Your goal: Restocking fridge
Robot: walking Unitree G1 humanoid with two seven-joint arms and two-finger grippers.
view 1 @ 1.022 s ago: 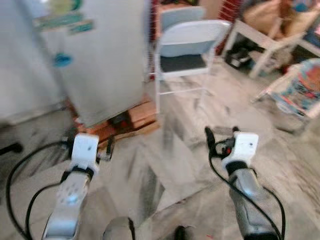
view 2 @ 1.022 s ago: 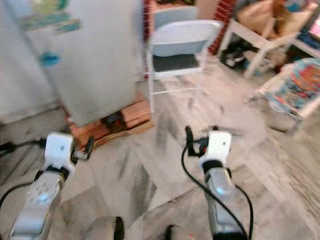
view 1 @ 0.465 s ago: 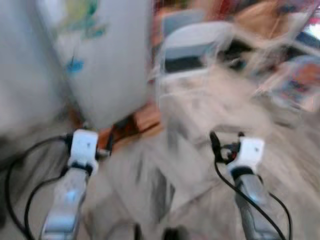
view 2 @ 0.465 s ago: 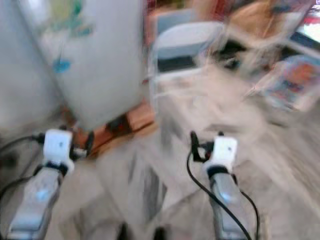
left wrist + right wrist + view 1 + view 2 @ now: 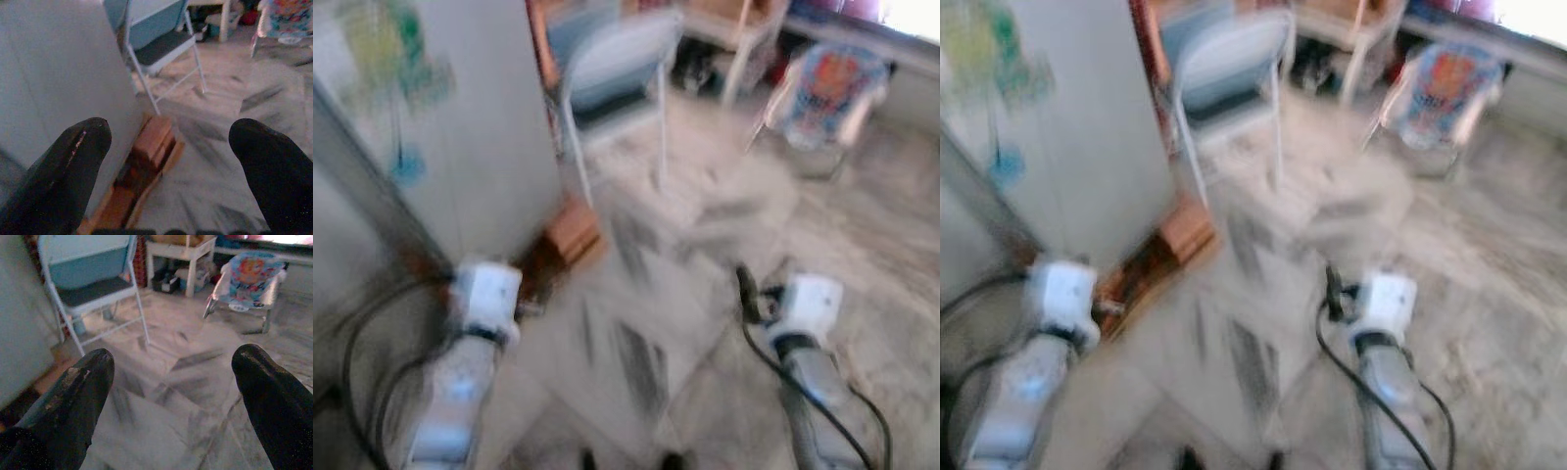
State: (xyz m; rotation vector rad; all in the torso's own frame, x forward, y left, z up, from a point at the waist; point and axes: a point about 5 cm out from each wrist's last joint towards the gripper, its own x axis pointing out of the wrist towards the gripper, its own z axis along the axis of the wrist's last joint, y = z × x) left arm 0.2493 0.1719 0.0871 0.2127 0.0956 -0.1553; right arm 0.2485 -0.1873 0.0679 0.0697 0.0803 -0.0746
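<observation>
Jaws of both grippers gape empty beside the fridge (image 5: 460, 127).

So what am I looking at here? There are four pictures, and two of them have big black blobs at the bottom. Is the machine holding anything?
This is a walking humanoid robot in a home. The two blurry pictures come from cameras in its head, looking down at its own two silver arms; they are smeared because the robot is moving. Its left gripper and right gripper are held out in front, above a marbled floor.

The other two pictures come from a camera on each wrist, looking forward along that gripper. The black blobs are its fingers, spread apart in both views with nothing between them, so it holds nothing.

On its left stands a grey fridge raised on bricks. Beyond are a folding chair, a white table and a colourful baby seat.
</observation>
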